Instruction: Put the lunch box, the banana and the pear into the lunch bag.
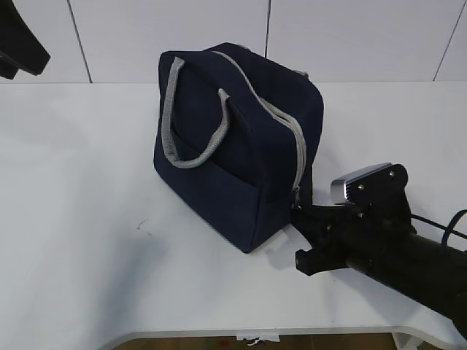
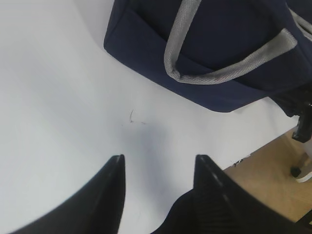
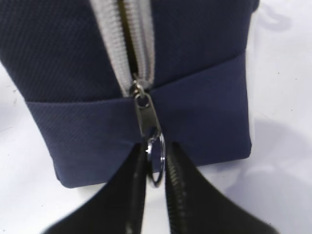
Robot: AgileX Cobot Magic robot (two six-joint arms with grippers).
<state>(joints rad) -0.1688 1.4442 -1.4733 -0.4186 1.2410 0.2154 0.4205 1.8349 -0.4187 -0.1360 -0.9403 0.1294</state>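
R tool (image 3: pixel 156 165) pinches ring pull (image 3: pixel 156 163) of navy lunch bag (image 1: pixel 233 138), zip open; L tool (image 2: pixel 158 170) released.

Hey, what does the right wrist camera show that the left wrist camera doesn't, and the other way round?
Only the right wrist view shows the grey zipper's slider at the end of the track, and the right hand shut on the ring pull. Only the left wrist view shows the grey handles, the open left hand above the bare table, a small mark on it, and the floor past the table edge. Both show the navy lunch bag on the white table.
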